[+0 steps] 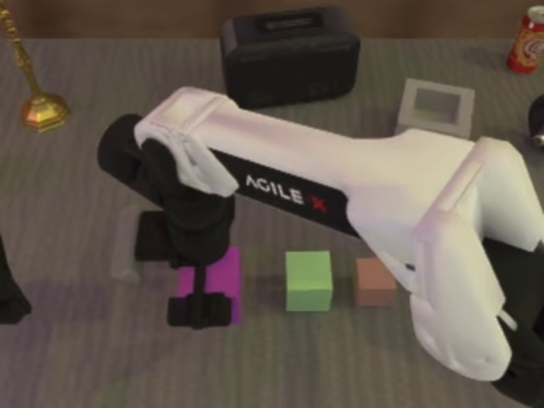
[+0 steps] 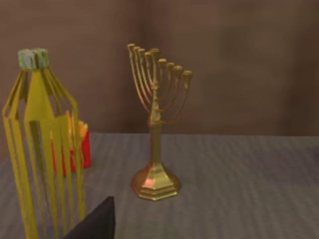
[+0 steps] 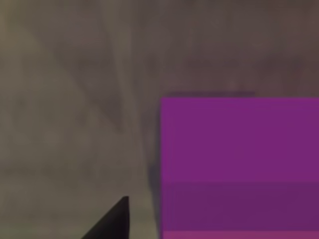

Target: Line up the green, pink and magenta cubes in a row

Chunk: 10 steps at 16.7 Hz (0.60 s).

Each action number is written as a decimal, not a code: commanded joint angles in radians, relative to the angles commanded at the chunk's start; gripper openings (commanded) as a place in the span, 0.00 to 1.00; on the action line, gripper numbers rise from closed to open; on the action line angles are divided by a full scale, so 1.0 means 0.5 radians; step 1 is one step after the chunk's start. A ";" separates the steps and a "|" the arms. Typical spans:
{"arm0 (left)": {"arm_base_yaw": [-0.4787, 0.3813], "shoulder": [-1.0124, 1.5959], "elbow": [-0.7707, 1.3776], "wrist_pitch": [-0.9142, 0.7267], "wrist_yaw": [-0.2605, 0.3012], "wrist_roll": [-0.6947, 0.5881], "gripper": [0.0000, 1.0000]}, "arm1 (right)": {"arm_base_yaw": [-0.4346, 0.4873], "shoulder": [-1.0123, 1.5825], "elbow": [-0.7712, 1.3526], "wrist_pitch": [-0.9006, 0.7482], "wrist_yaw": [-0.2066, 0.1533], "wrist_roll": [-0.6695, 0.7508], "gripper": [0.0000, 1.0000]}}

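On the grey counter [image 1: 76, 340], the magenta cube [image 1: 223, 270], green cube [image 1: 308, 280] and pink cube [image 1: 375, 281] sit in a near row, the right gripper [image 1: 200, 306] over the magenta one, whether its fingers are closed I cannot tell, a black case [image 1: 291, 55] behind.

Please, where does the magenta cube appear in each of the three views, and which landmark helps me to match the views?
Top view: the magenta cube lies left of the green cube, partly under the right gripper.
Left wrist view: not in it; that view shows a gold candelabrum.
Right wrist view: the magenta cube fills the lower right of the picture.
Shared landmark: the grey table, and the cube itself for the top and right wrist views.
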 joint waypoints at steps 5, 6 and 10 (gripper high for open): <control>0.000 0.000 0.000 0.000 0.000 0.000 1.00 | 0.000 0.000 0.000 0.000 0.000 0.000 1.00; 0.000 0.000 0.000 0.000 0.000 0.000 1.00 | -0.004 0.001 0.000 0.000 0.000 0.000 1.00; 0.000 0.000 0.000 0.000 0.000 0.000 1.00 | 0.006 0.045 0.149 -0.133 0.001 -0.006 1.00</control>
